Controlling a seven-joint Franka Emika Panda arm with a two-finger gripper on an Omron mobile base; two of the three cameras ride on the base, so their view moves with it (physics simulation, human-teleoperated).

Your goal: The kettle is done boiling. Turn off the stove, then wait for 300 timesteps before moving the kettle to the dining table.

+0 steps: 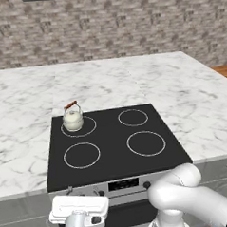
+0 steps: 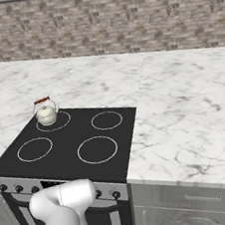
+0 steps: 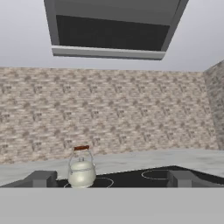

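Observation:
The kettle [image 1: 73, 119] [image 2: 46, 113], small and cream-white with a reddish-brown handle, stands upright on the back left burner of the stove [image 1: 113, 151] [image 2: 70, 140]. The stove's steel front panel carries small black knobs [image 1: 147, 184] [image 2: 115, 195]. My hand [image 1: 79, 215] hangs low in front of that panel, at its left end, level with the cooktop's front edge. In the hand view my gripper [image 3: 111, 179] is open, its fingertips [image 3: 41, 178] wide apart with nothing between them, and the kettle [image 3: 82, 171] stands beyond them, apart from them. The dining table is out of view.
A white-and-grey marble counter [image 1: 190, 96] [image 2: 185, 115] surrounds the cooktop on the left, back and right. A brick wall [image 1: 105, 25] closes the back, with a range hood [image 3: 109, 30] overhead. My white arm [image 1: 187, 196] [image 2: 61, 206] crosses in front of the oven.

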